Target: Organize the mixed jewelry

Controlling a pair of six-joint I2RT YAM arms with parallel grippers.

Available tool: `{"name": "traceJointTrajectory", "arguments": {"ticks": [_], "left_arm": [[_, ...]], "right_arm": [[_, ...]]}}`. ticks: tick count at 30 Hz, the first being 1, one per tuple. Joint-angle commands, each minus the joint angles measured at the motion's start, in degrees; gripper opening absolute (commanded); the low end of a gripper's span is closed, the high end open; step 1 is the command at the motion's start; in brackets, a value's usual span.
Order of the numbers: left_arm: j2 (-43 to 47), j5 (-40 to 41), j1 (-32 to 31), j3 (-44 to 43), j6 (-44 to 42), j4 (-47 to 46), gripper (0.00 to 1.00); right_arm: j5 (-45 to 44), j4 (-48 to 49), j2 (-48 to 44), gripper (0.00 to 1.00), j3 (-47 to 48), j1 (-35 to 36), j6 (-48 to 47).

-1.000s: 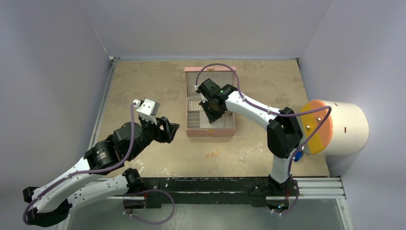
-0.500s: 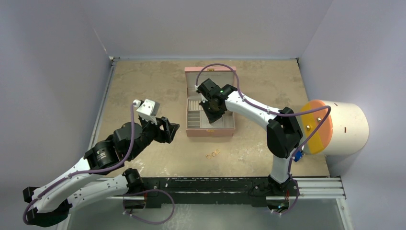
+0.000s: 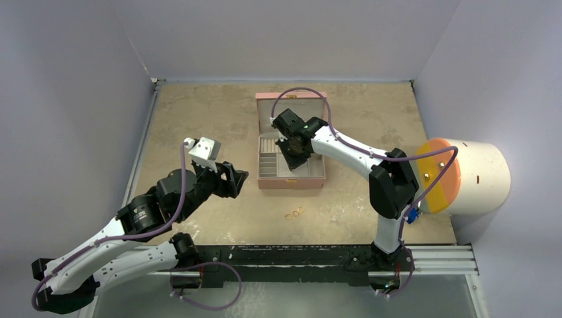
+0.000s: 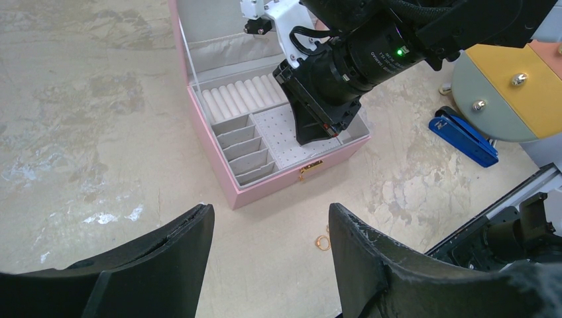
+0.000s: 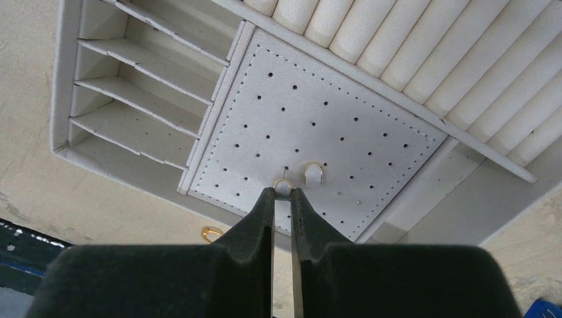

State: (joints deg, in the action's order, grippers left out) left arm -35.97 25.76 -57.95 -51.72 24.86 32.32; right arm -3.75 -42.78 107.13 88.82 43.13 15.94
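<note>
Over the box's (image 3: 291, 181) dotted pad (image 5: 344, 119), the right gripper (image 5: 283, 194) pinches a white, gold-rimmed earring (image 5: 283, 186); another such earring sits at its 2 o'clock. The left gripper (image 4: 270, 212) hangs open.

an open pink box (image 3: 291, 183) sits on the mottled surface (image 3: 199, 112). its dotted pad (image 5: 344, 112) lies right under the right fingers (image 5: 255, 228), roll rows (image 5: 424, 53) beyond them, slots (image 5: 132, 93) to their left. a white drum (image 3: 480, 175) with an orange face and a blue clip (image 4: 464, 136) stand well off to their right.
</note>
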Motion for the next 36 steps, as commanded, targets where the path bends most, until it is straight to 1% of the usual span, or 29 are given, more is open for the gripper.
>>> {"name": "traceJointTrajectory", "arguments": {"ticks": [1,20,25,31,36], "left_arm": [[0.4,-0.1,-0.3,-0.1,-0.4,-1.3,0.64],[0.6,0.0,-0.3,-0.1,-0.3,-1.3,0.64],[0.5,-0.1,-0.3,-0.1,-0.3,-1.3,0.64],[0.4,-0.1,-0.3,-0.1,-0.3,-1.3,0.64],[0.3,-0.1,-0.3,-0.2,-0.3,-1.3,0.64]], "right_arm": [[-1.8,6.0,-0.4,0.09,2.1,0.3,1.3],[-2.7,9.3,-1.5,0.06,1.6,0.2,2.6],[-2.0,9.0,-1.6,0.02,1.1,0.2,2.4],[-2.1,8.9,-3.5,0.00,-1.0,0.2,2.7],[-3.1,10.2,-7.2,0.00,-3.8,0.3,3.4]]}}
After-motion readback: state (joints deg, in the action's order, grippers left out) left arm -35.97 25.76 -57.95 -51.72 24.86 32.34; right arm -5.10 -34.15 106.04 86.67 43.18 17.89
